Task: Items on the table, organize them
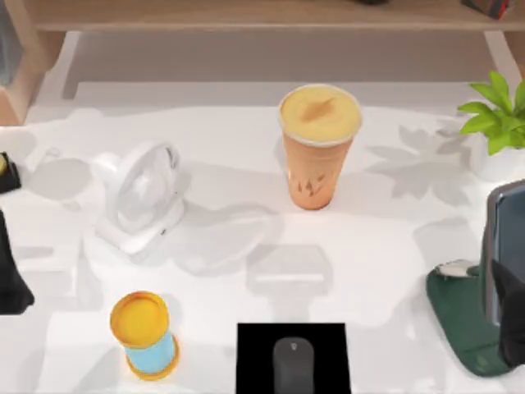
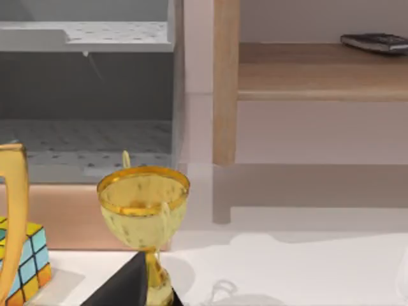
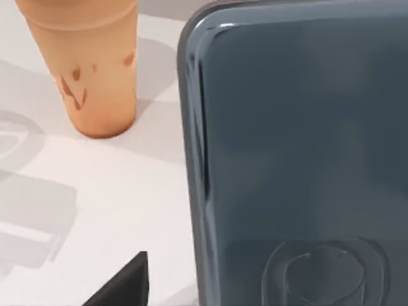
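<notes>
Fingers (image 3: 124, 287): right gripper (image 1: 513, 316) seems beside slab, not clamped on it; slab (image 1: 502, 238) stands upright by itself over green stand (image 1: 459, 320)
Left arm (image 1: 10, 279): parked, left edge
Mouse (image 1: 294, 361): on black pad (image 1: 254, 361)
Cup (image 1: 318, 148): upright, mid table (image 1: 385, 271)

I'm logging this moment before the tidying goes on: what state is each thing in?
Tall orange drink cup: upright, no lid, mid-table.
Small dark grey computer mouse: flat on a black mat.
Flat grey-blue phone-like slab: upright at the right edge, over a dark green stand.
White desk fan: tilted back.
Yellow-lidded blue can: upright.
Gold trophy cup: upright.
</notes>
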